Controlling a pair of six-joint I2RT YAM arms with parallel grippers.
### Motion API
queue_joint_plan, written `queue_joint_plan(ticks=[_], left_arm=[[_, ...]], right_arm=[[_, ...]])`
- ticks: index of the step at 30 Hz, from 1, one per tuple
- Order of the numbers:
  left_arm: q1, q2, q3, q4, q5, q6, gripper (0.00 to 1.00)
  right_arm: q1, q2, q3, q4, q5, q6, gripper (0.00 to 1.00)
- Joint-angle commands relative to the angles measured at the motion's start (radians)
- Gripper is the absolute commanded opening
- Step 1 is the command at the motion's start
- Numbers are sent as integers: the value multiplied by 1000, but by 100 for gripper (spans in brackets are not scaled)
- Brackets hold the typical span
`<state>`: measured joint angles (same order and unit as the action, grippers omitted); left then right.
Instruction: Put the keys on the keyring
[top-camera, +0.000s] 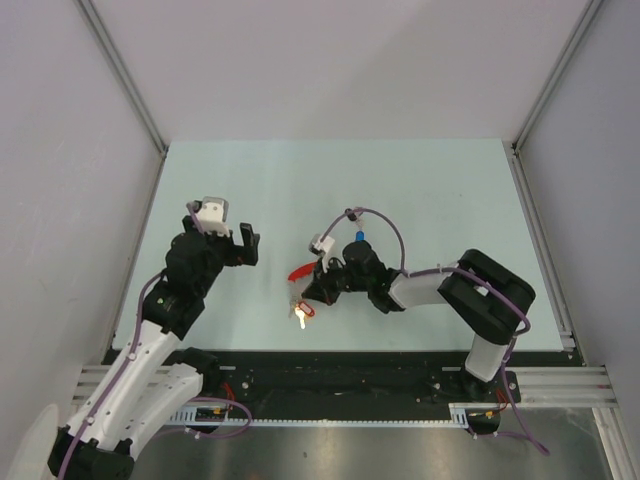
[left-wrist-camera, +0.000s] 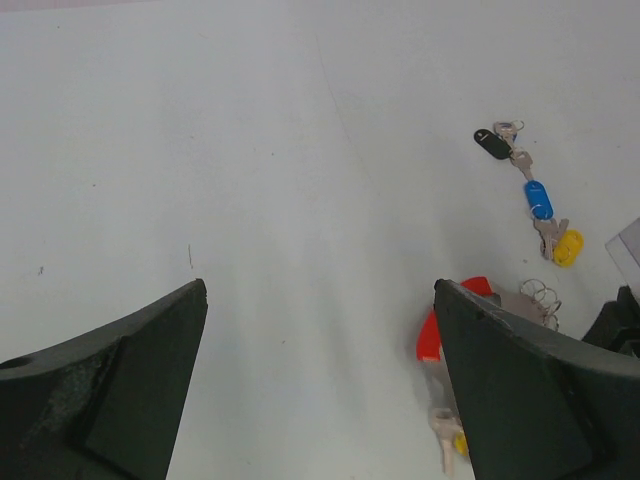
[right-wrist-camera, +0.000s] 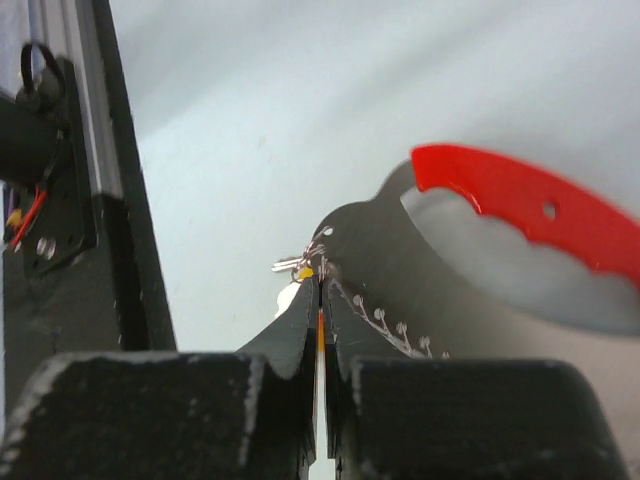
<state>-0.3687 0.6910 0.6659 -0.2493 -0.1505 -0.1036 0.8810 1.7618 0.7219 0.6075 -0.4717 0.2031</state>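
Table (top-camera: 420, 190): pale, smooth top that carries every item below.

Left gripper (left-wrist-camera: 320, 300): jaws spread wide with nothing between them. It hangs over bare table at 9 o'clock of the keyring, well apart from it.

Right gripper (right-wrist-camera: 320, 285): jaws closed to a hairline slit, holding nothing, with a red-orange sliver (right-wrist-camera: 320, 335) showing through. This is probably a key tag on the table behind, but I cannot tell for certain.

Keyring (right-wrist-camera: 520, 200): red curved band, sitting near the table's middle at 10 o'clock of the right gripper in the top view.
- Handling: judged stiff and light.
- Hold: the broad red band gives the surest grip and leaves the metal end free.

Keys, all in the left wrist view:
- Black-tagged key (left-wrist-camera: 492, 143), blue-tagged key (left-wrist-camera: 539, 199) and yellow-tagged key (left-wrist-camera: 568, 247) lie in a loose line at 1 o'clock of the band.
- One more key (left-wrist-camera: 443, 440) sits at 6 o'clock of the band.
- Handling: judged light and rigid. The blades are slick and lie flat, so they are likely to skate under a pinch.
- Hold: grip the plastic tag across its width and keep the holed end exposed.

Wire rings (left-wrist-camera: 540, 293): small silvery loops just beside the band at 3 o'clock. They are thin and loose, so they will likely swing or twist when lifted.
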Motion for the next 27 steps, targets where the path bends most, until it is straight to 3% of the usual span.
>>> queue_joint_plan(ticks=[1,8,14,17,20,27], left_arm=[[8,-25,8,24,0,16,100],[8,-41,4,28,-17,16,100],[8,-57,-3,33,-38,19,100],[8,-64,-5,36,-43,19,100],[8,-68,-3,38,-46,15,100],[8,-103,-5,36,-104,-4,100]], right_arm=[[-10,47,149,38,70,-85,0],[-30,227,436,46,90,-183,0],[-50,358,605,25,88,-192,16],[-60,321,607,-23,110,-199,36],[-88,268,606,-112,136,-200,47],[-210,104,533,-282,203,-116,52]])
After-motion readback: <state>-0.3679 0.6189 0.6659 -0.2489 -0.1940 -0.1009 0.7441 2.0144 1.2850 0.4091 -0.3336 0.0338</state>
